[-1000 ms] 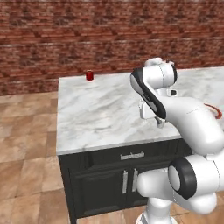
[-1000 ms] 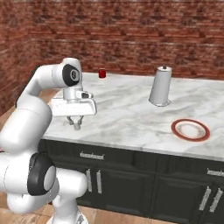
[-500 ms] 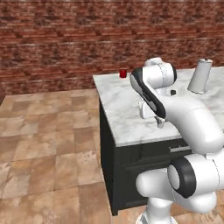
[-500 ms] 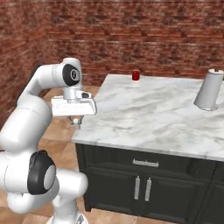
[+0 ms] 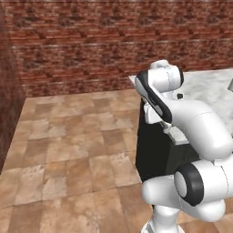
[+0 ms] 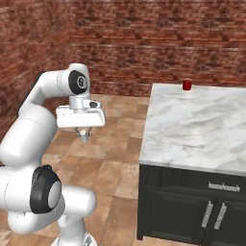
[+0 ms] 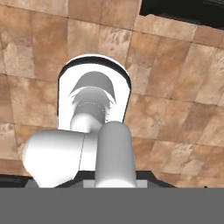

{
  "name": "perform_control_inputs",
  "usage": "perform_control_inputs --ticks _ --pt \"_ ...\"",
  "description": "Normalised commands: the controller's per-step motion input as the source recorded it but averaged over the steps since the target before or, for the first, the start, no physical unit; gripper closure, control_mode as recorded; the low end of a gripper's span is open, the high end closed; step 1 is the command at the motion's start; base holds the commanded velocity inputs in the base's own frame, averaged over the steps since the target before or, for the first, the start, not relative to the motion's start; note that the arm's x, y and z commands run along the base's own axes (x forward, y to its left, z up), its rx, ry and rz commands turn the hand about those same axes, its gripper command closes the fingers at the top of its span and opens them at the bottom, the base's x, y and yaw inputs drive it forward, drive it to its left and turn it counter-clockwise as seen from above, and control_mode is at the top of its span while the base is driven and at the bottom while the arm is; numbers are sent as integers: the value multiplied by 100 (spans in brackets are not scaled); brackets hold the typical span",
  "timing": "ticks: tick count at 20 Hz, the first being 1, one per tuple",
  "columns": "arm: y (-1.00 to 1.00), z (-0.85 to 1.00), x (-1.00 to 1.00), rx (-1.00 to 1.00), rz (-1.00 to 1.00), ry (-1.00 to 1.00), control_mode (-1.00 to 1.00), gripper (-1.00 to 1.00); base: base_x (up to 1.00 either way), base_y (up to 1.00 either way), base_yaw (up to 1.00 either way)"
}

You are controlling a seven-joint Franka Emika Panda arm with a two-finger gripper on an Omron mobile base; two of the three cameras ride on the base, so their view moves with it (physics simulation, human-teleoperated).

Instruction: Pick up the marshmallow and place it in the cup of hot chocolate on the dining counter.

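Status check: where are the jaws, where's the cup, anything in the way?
Gripper shut, hanging over the floor tiles, off the counter's end. Red cup at far edge of marble counter. Can't tell if marshmallow is held. Nothing blocking.

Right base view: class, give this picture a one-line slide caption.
Arm's shut gripper hangs over the tiled floor, left of the dining counter; the cup of hot chocolate stands at its far edge.

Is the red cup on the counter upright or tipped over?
Upright: the red cup stands on its base near the far edge of the marble counter. Its contents cannot be seen.
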Motion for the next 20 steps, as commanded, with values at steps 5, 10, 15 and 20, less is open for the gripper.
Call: perform_control_inputs --ticks 5,10,15,20 --pt "0 0 0 0 0 0 100 100 5 100 -9" --pt "0 0 0 0 0 0 100 100 33 65 -10" --pt "0 0 0 0 0 0 100 100 75 0 -14" --pt "0 0 0 0 0 0 100 100 94 -5 -15"
